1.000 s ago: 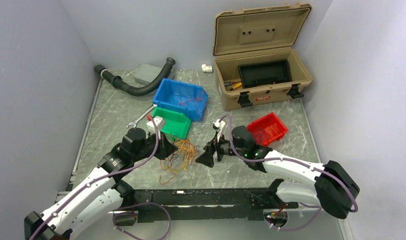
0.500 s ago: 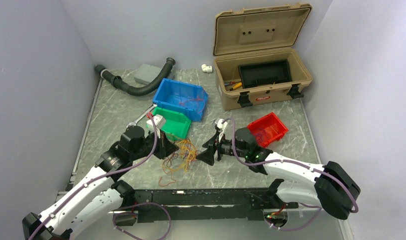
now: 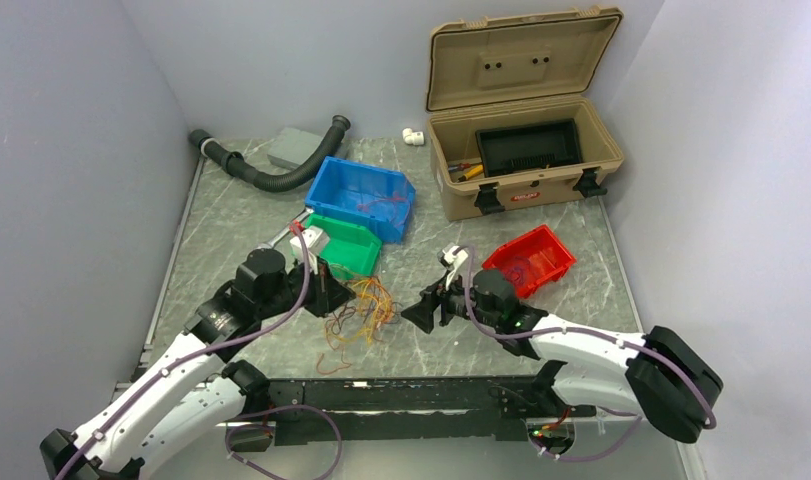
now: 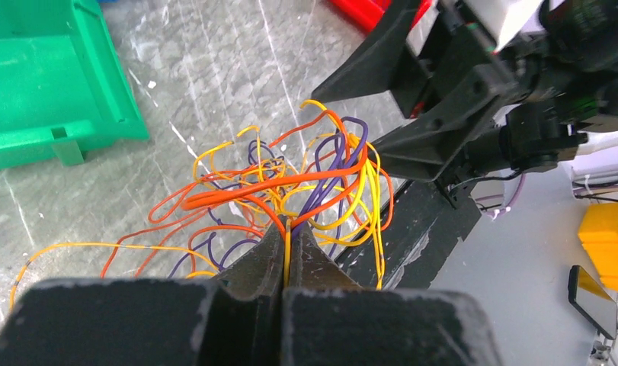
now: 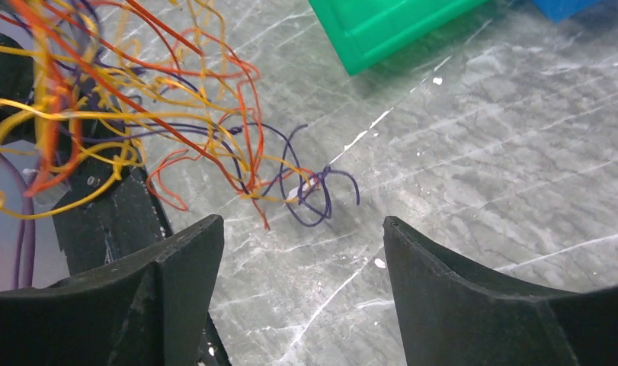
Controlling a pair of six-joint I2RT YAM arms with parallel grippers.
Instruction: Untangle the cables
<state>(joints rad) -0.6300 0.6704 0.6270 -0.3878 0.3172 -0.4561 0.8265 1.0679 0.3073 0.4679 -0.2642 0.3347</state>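
The cables (image 4: 290,191), just beside the green bin (image 4: 46,84) on the tabletop (image 4: 214,61), are clamped by one yellow strand in the fingers of the left gripper (image 4: 286,229), seemingly so loops can be drawn out by the right gripper (image 5: 302,229), its fingers spread and empty.

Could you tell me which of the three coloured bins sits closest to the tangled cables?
The green bin, right beside the cables; the blue bin and red bin stand farther off.
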